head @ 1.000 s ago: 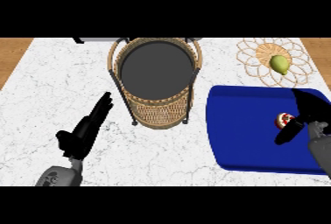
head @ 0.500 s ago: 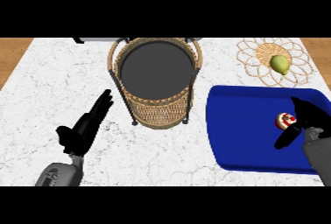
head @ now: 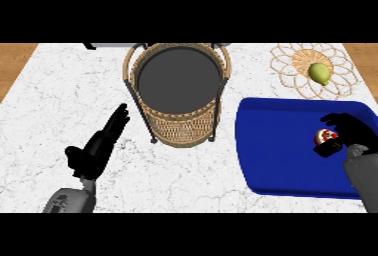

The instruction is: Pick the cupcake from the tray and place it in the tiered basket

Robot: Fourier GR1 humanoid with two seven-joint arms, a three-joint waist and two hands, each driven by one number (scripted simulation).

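Head view, looking steeply down on a white marble-veined bench (head: 44,95); strips of brown wood surface show at the upper left and upper right corners. Upper centre: wicker tiered basket (head: 179,95) with a dark round floor and a dark metal frame. Upper right: a woven openwork mat (head: 295,72) bearing a green pear-like fruit (head: 318,73). Right of frame: blue tray (head: 280,150), just beside the basket. The cupcake (head: 323,136), red and white on top, sits on the tray near its right side, with the right hand (head: 351,131) curled round it. Lower left: left hand (head: 96,147), fingers straight and pressed together, resting above the bench.
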